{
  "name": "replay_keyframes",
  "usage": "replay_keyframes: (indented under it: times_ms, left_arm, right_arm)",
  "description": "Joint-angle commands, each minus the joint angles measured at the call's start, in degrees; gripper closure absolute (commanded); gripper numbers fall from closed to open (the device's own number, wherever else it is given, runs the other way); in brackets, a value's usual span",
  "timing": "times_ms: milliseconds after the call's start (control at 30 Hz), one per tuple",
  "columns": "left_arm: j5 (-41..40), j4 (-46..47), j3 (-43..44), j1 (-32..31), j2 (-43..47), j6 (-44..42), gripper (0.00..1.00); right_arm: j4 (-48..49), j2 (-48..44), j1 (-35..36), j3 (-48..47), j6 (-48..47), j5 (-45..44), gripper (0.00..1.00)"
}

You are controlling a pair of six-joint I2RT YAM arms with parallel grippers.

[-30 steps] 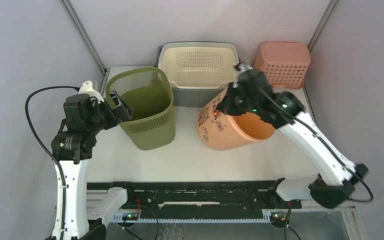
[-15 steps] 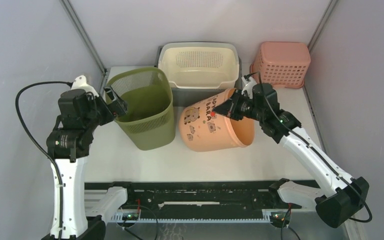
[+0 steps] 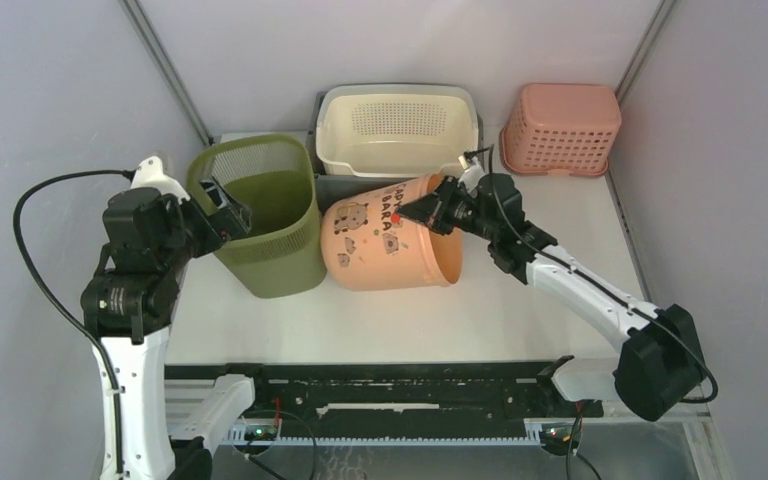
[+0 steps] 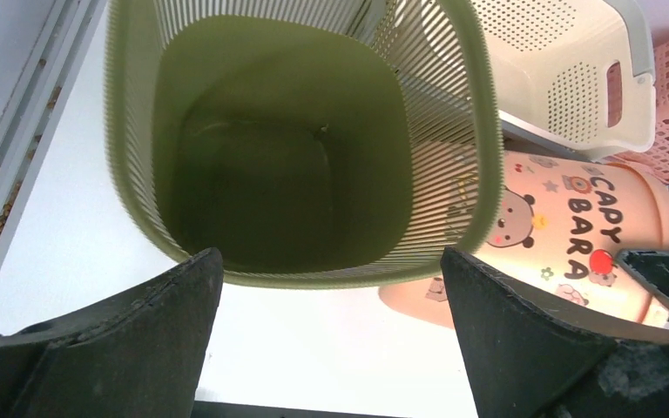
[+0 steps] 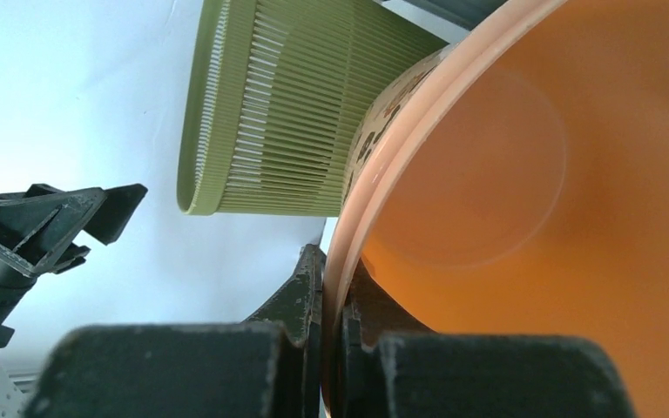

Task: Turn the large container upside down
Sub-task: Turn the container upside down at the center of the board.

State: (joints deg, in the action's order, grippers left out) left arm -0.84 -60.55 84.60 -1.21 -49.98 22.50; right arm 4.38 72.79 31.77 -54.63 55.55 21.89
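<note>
White worktop [image 3: 520, 300] carries a cream perforated tub [image 3: 397, 130] behind and right of the upright green slatted bin [image 3: 270, 250]. Against the bin's right side lies the orange capybara bucket [image 3: 380, 250], tipped over, mouth facing away. A pink basket [image 3: 560, 125] stands far right. The right pincer [image 3: 410, 212] clamps the bucket's rim; the left pincer [image 3: 228, 205] gapes wide at the bin's left rim.

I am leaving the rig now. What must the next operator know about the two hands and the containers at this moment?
Right hand: shut on the rim of the orange bucket.
Left hand: open at the rim of the green basket, gripping nothing.
The orange bucket lies on its side on the table, touching the upright green basket.
Done: bucket tipped halfway.
Left: roll it on until its mouth faces down, then release.
</note>
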Motion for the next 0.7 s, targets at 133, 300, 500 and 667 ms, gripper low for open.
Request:
replay_keyframes:
  times_ms: [133,300,500,667]
  left_arm:
    - [2.1,-0.3,5.1,0.2,0.5,0.1,0.0]
    - [2.5,-0.4,5.1,0.2,0.5,0.2,0.0]
    - [2.8,-0.2,4.7,0.2,0.3,0.2,0.0]
    - [3.6,-0.1,4.0,0.2,0.2,0.2,0.0]
  right_arm:
    - [23.2,6.1,5.4,-0.1,7.8,-0.2,1.0]
    - [32.4,11.6,8.7,-0.5,11.5,-2.2,1.0]
    - [36.3,17.0,12.2,-2.7,12.7,-5.0,1.0]
    - [37.4,17.1,11.7,-0.8,13.5,-4.2,1.0]
